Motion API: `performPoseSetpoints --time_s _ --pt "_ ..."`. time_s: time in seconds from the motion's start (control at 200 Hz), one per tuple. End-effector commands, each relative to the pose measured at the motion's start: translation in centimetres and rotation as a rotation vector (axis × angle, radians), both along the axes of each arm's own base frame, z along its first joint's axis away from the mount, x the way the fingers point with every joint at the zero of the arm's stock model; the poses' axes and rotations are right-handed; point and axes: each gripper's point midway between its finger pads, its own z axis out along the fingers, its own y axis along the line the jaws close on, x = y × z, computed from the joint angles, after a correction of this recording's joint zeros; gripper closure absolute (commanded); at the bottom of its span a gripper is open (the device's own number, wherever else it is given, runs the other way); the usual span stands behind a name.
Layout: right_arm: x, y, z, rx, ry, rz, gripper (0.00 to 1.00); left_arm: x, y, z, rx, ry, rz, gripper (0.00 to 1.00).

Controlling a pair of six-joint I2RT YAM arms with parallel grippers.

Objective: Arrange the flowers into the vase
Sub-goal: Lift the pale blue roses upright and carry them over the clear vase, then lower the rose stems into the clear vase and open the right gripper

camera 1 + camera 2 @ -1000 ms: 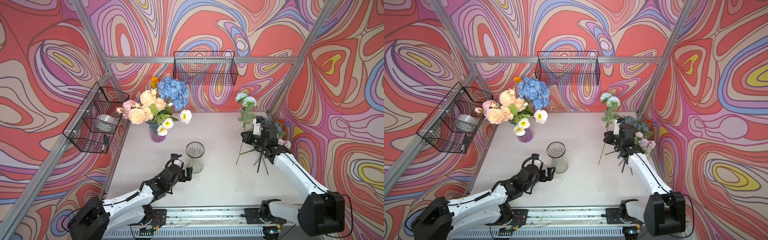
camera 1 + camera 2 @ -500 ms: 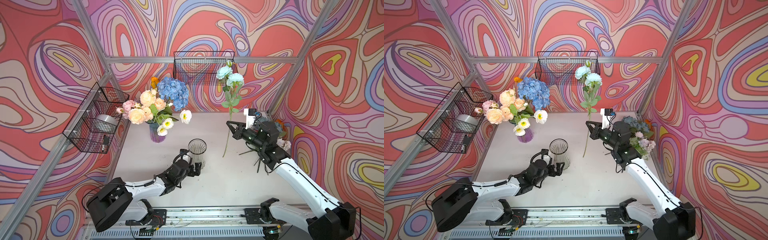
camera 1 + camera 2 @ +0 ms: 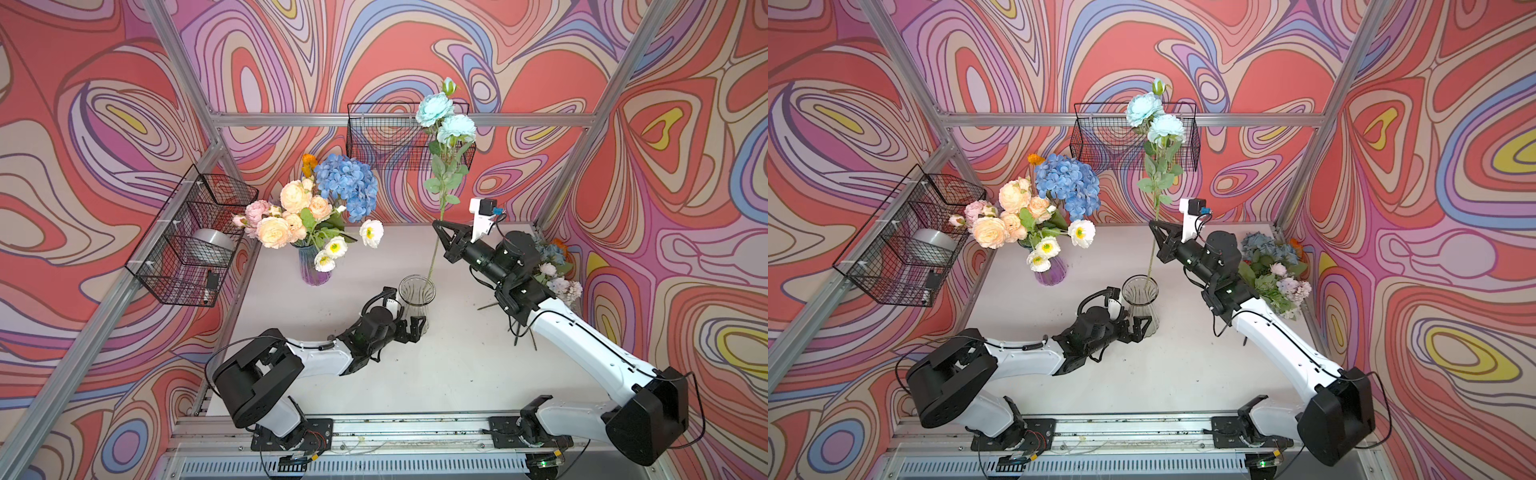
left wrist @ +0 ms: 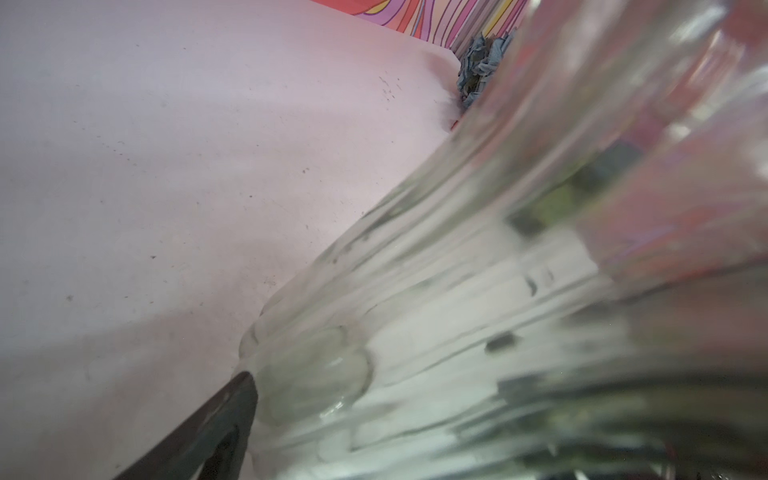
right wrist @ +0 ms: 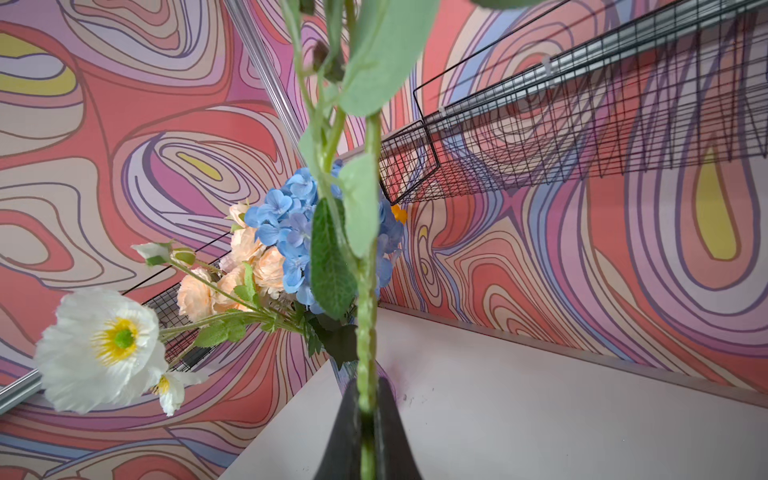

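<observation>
Our left hand (image 3: 413, 325) hovers low over the desk (image 3: 436, 374), its fingers spread on either side of the foot of the vase (image 3: 417, 291); we cannot tell if they touch the glass. Our right hand (image 3: 437, 228) pinches the stem of the rose (image 3: 434, 110). The blooms stand high above the hand, and the stem's end sits below it inside the vase's mouth. More flowers (image 3: 555, 274) lie behind its wrist.

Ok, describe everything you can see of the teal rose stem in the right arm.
The teal rose stem is a long green plastic-looking stalk with two teal blooms, a closed bud on top and several leaves. It stands nearly upright, pinched low by the shut right end effector; its tip appears to dip into the clear glass vase.
</observation>
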Motion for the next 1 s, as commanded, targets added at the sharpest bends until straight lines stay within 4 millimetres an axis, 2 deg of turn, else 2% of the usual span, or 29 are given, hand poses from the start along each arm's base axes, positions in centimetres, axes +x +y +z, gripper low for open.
performPoseSetpoints --time_s 0.0,0.165,0.235,0.27,0.28,0.305,0.446,0.551,0.696,0.856,0.992 --pt "-0.4 0.5 2.3 -0.008 -0.094 -0.015 1.00 0.1 -1.4 1.8 -0.064 -0.040 -0.034 0.00" --pt "-0.8 1.3 0.8 -0.043 -0.082 0.002 1.00 -0.2 0.3 2.4 -0.019 -0.057 0.008 0.00" --pt "-1.1 1.8 -0.4 -0.059 -0.076 0.019 1.00 -0.6 1.8 2.5 0.007 -0.059 0.042 0.00" --pt "-1.2 2.1 -1.1 -0.066 -0.074 0.027 1.00 -0.6 2.3 3.2 0.004 -0.068 0.060 0.00" --pt "-1.3 2.1 -1.2 -0.066 -0.076 0.031 1.00 -1.0 3.0 2.2 0.024 -0.053 0.067 0.00" --pt "-1.5 2.4 -1.7 -0.071 -0.081 0.042 1.00 -1.3 3.7 1.9 0.036 -0.048 0.078 0.00" --pt "-1.9 3.5 -4.2 -0.118 -0.103 0.052 1.00 -2.5 6.6 2.7 0.055 -0.059 0.136 0.00" --pt "-1.8 4.1 -6.1 -0.150 -0.099 0.045 1.00 -2.9 8.6 4.2 0.055 -0.097 0.187 0.00" --pt "-1.7 4.9 -9.2 -0.210 -0.064 0.030 1.00 -2.7 10.2 7.2 0.035 -0.183 0.237 0.00" --pt "-1.9 4.8 -11.9 -0.266 -0.021 0.001 1.00 -2.1 10.9 9.9 -0.005 -0.258 0.273 0.00" --pt "-2.1 4.6 -14.4 -0.313 0.029 -0.010 1.00 -1.6 10.5 11.6 -0.023 -0.308 0.265 0.00"
